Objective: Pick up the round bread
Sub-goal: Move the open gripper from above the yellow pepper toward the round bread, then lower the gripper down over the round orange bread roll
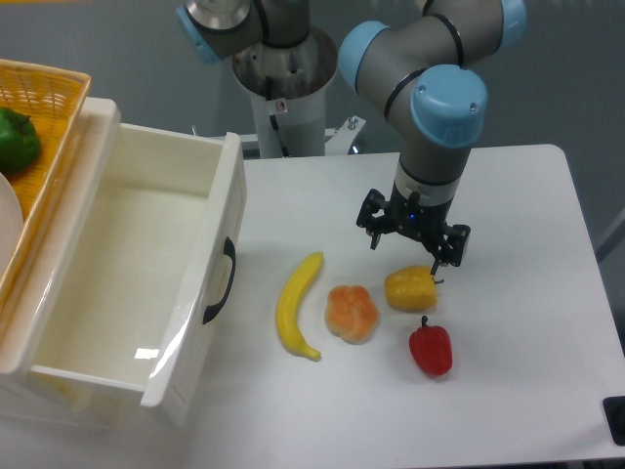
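Observation:
The round bread [352,314] is a small orange-and-cream lobed bun lying on the white table [518,225], between a banana and a yellow pepper. My gripper [412,248] hangs from the arm above the table, up and to the right of the bread, just behind the yellow pepper [409,288]. Its fingers are spread apart and hold nothing.
A yellow banana [297,306] lies left of the bread. A red bell pepper [431,349] lies to its lower right. An open white drawer [146,283] fills the left side. A wicker basket [44,117] with a green pepper [18,140] sits at the far left.

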